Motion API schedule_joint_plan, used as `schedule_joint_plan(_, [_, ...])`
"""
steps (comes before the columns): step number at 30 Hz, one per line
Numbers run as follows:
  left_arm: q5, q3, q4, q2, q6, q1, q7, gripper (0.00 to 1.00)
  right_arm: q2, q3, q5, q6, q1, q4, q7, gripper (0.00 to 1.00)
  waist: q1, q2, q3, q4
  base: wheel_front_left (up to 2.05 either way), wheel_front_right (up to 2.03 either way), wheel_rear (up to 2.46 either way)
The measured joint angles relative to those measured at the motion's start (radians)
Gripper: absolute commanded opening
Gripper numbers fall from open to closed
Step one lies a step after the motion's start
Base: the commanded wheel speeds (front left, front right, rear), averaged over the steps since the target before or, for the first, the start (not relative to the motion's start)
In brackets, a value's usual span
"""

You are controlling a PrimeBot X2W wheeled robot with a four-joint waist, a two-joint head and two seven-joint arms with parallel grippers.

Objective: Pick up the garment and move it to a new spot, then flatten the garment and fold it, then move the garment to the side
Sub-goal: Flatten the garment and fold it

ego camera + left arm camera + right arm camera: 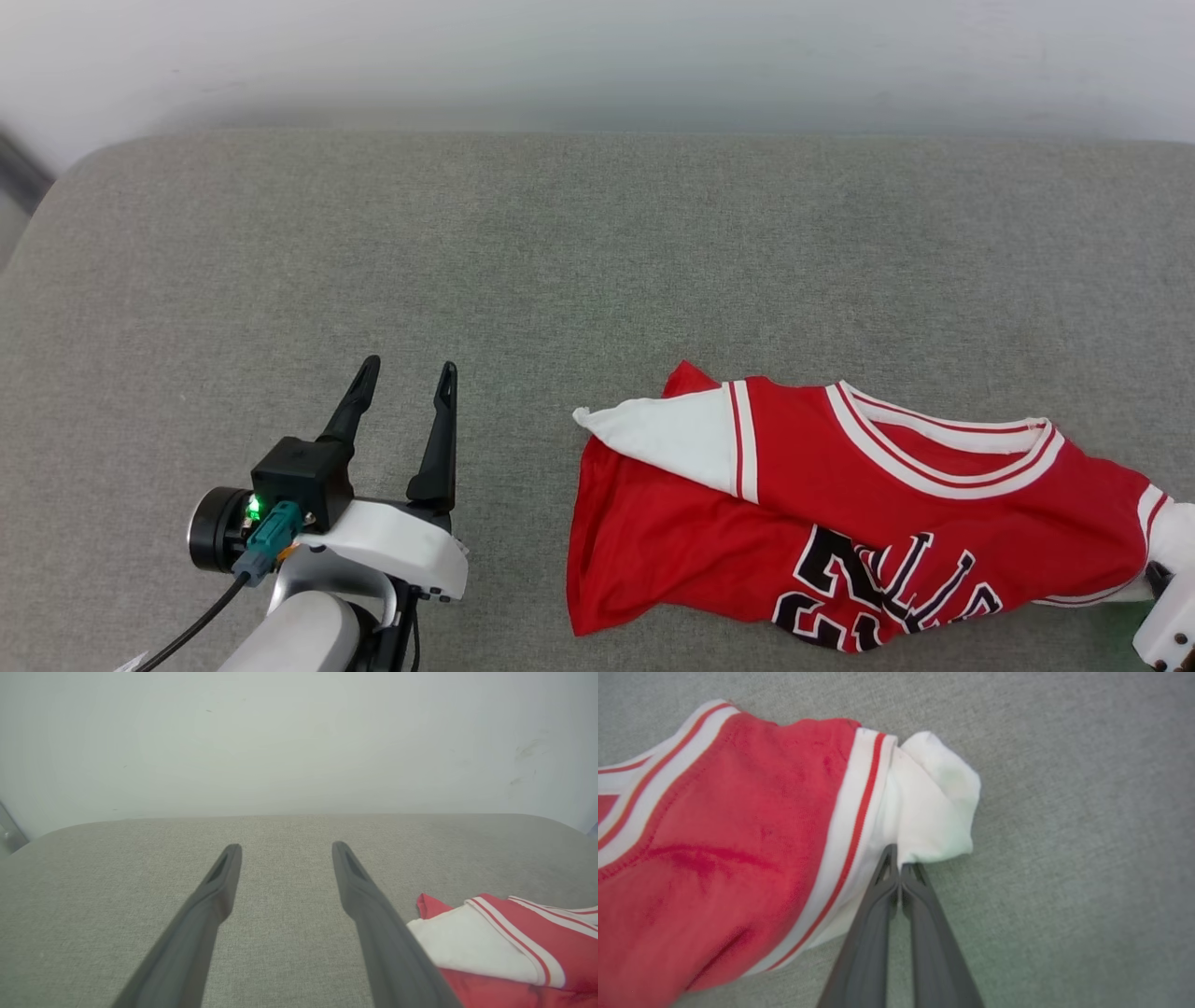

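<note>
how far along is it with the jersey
Done: nothing finished yet; the garment lies rumpled and unfolded on the grey cushion. In hand: the right claw is shut on the edge of a white sleeve, starting the pickup; the left claw is open over bare cushion, apart from the fabric. Left: moving, flattening, folding, setting aside.

A broad cushion (560,243) covered in grey woven cloth spreads across the scene, flat on top, with its far corners rounded. Behind its far edge rises a plain pale wall (597,56), which in the left wrist view carries a few faint scuff marks (525,751). A dark grey strip (19,173) stands beside the cushion's far left corner. The light is soft and even.
</note>
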Motion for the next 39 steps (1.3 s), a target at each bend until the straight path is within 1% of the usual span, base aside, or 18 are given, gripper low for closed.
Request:
schedule_joint_plan(1, [0.000,0.000,0.000,0.001,0.000,0.000,0.002,1.00,0.015,-0.002,-0.012,0.000,0.003,0.016,-0.020,1.00,0.0000,0.0000,0.001,-0.001,0.00,0.00,0.00])
schedule_joint_plan(3, [0.000,0.001,0.000,0.004,0.004,0.000,0.004,1.00,0.029,-0.014,-0.016,0.000,0.000,0.024,-0.084,1.00,0.0000,0.0000,0.002,-0.005,0.00,0.00,0.00])
schedule_joint_plan(6, [-0.002,0.001,0.000,0.006,0.006,0.001,0.005,1.00,0.038,0.002,-0.022,0.000,-0.007,0.015,-0.187,1.00,0.0000,0.0000,-0.005,-0.009,0.00,0.00,0.00])
schedule_joint_plan(12, [-0.020,0.013,0.008,0.016,0.020,0.029,0.007,1.00,0.040,0.055,-0.049,0.000,-0.027,-0.058,-0.386,1.00,0.0000,0.0000,-0.038,-0.019,0.00,0.00,0.00])
schedule_joint_plan(16, [-0.027,0.016,0.014,0.022,0.026,0.051,0.011,1.00,0.040,0.116,-0.075,0.000,-0.025,-0.118,-0.475,1.00,0.0000,0.0000,-0.069,-0.020,0.00,0.00,0.00])
schedule_joint_plan(21, [-0.040,0.019,0.016,0.033,0.043,0.089,0.022,1.00,0.051,0.228,-0.082,0.000,0.029,-0.215,-0.521,1.00,-0.0001,0.0000,-0.109,-0.020,0.00,0.00,0.00])
schedule_joint_plan(27, [-0.053,0.016,0.017,0.044,0.054,0.132,0.041,1.00,0.067,0.339,-0.077,0.000,0.115,-0.302,-0.538,1.00,-0.0001,0.0000,-0.142,-0.027,0.00,0.00,0.00])
schedule_joint_plan(28, [-0.055,0.016,0.015,0.049,0.058,0.147,0.045,1.00,0.071,0.374,-0.074,0.000,0.146,-0.327,-0.541,1.00,-0.0001,0.0000,-0.153,-0.030,0.00,0.00,0.00])
schedule_joint_plan(33, [-0.063,0.008,0.012,0.058,0.062,0.159,0.073,1.00,0.078,0.430,-0.067,0.000,0.209,-0.384,-0.533,1.00,-0.0002,0.0000,-0.166,-0.040,0.00,0.00,0.00])
schedule_joint_plan(34, [-0.062,0.000,0.010,0.060,0.059,0.157,0.083,1.00,0.079,0.439,-0.066,0.000,0.217,-0.394,-0.532,1.00,-0.0002,0.0000,-0.167,-0.042,0.00,0.00,0.00])
schedule_joint_plan(36, [-0.062,-0.023,0.008,0.063,0.041,0.140,0.120,1.00,0.080,0.454,-0.065,0.000,0.228,-0.410,-0.522,1.00,-0.0002,0.0000,-0.164,-0.047,0.00,0.00,0.00])
schedule_joint_plan(39, [-0.060,-0.067,0.008,0.065,-0.003,0.076,0.197,1.00,0.082,0.468,-0.063,0.000,0.230,-0.436,-0.516,1.00,-0.0002,0.0000,-0.153,-0.054,0.00,0.00,0.00])
